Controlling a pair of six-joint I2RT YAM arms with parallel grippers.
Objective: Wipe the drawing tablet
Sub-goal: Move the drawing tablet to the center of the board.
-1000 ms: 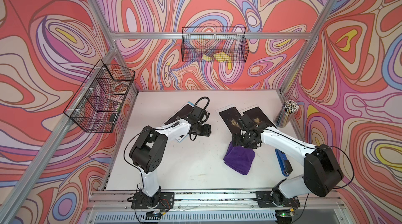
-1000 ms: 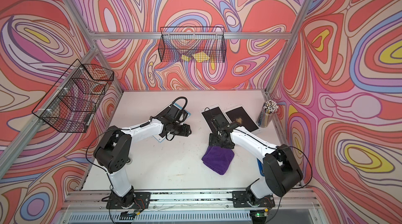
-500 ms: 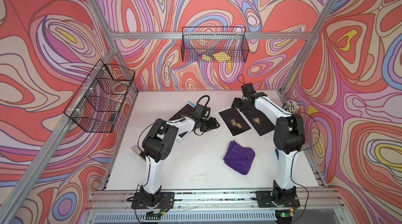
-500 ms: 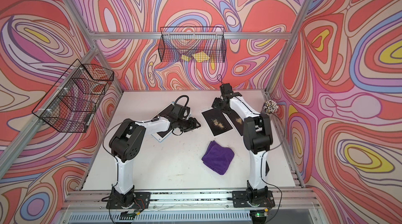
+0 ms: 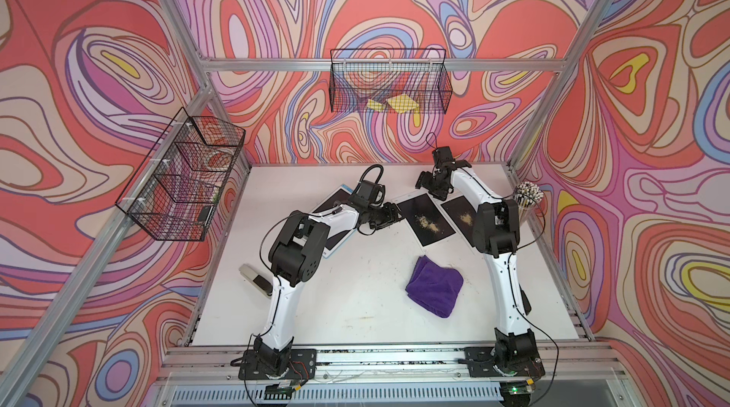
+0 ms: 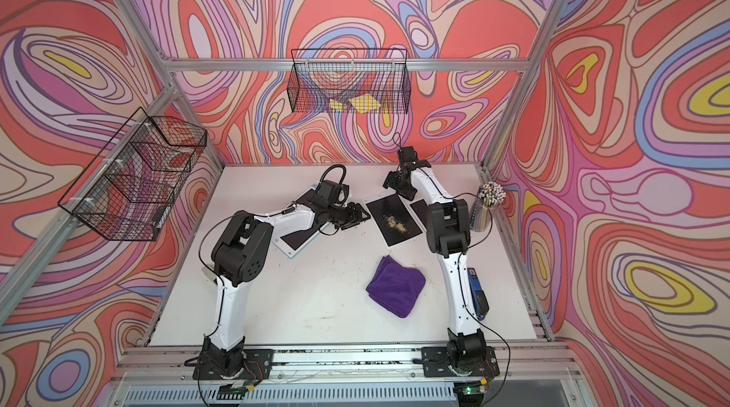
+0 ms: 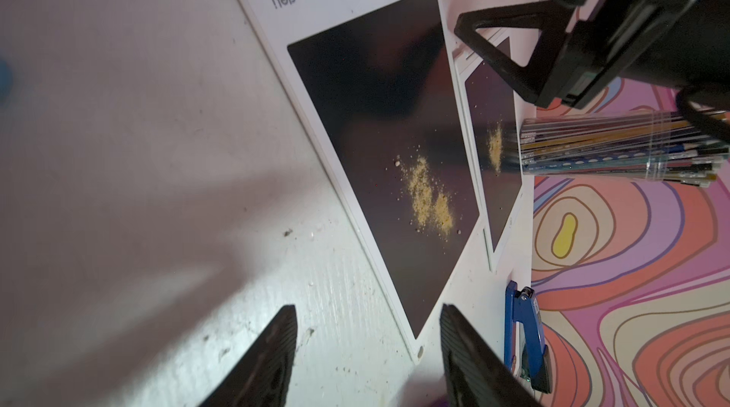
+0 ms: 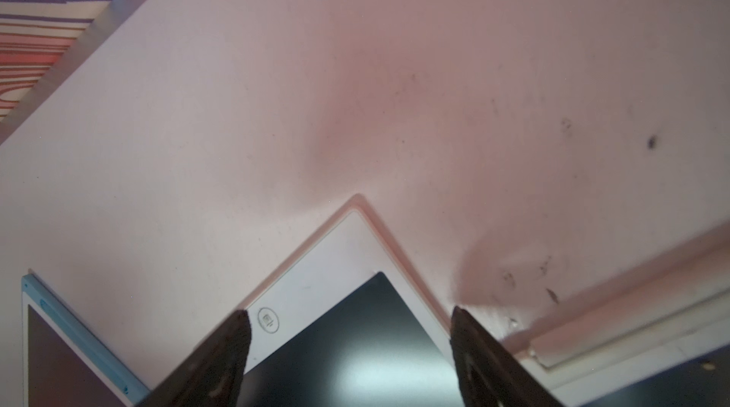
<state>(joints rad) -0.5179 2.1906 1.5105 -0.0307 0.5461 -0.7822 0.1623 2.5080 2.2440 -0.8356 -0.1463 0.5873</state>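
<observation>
Tablet [image 8: 363, 330] corner under spread right claw [image 8: 349, 316]

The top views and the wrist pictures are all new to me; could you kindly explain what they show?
Two white robot arms stand at the near edge of a table. Both top views look down on everything; each wrist picture looks out past that arm's own claw. On the table lie a crumb-dusted drawing tablet, a second dusted tablet, a third tablet under the left arm, a folded purple cloth, a pencil cup and a blue stapler. The left claw and the right claw are open and hold nothing; the cloth lies untouched.
</observation>
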